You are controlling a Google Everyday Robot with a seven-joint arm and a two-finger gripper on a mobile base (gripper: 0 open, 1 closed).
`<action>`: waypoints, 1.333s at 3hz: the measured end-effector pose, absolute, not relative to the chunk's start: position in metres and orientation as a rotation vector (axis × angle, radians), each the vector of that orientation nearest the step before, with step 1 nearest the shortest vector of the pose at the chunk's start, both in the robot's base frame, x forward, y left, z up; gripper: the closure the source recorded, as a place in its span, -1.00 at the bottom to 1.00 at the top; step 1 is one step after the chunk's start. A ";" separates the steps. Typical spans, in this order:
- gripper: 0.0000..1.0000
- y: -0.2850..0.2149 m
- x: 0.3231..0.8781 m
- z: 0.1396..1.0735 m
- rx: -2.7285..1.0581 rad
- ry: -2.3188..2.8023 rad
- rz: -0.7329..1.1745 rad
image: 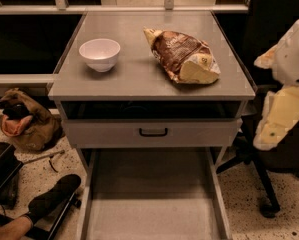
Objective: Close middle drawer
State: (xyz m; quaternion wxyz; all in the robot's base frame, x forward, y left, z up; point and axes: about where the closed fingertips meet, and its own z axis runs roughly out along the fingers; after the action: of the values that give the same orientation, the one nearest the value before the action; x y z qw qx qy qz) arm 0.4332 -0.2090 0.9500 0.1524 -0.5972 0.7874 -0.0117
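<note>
Far left of the gripper, a white bowl sits on the counter, and a chip bag lies nearer. Lower left of it, the middle drawer is pulled way out, probably waiting for a push. The gripper hangs beside the cabinet touching nothing. Can't tell if it's wide or narrow.

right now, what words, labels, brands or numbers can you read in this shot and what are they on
Nothing can be read.
Brown and cream crinkled snack bag on the grey metal table top: pale print, too blurred to read.
White round bowl: no text.
Grey drawer front with black bar handle: no label.
Pulled-out grey middle drawer tray: no markings.
White and cream gripper, right of the table: no readable text.
</note>
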 end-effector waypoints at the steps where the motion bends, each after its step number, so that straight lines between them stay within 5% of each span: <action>1: -1.00 -0.195 0.418 0.898 -1.708 2.286 0.107; 4: -1.00 -0.188 0.381 0.790 -1.676 2.356 0.390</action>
State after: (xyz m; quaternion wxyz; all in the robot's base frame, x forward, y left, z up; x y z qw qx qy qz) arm 0.3815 -0.1876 0.7896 0.1119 -0.5709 0.8024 0.1329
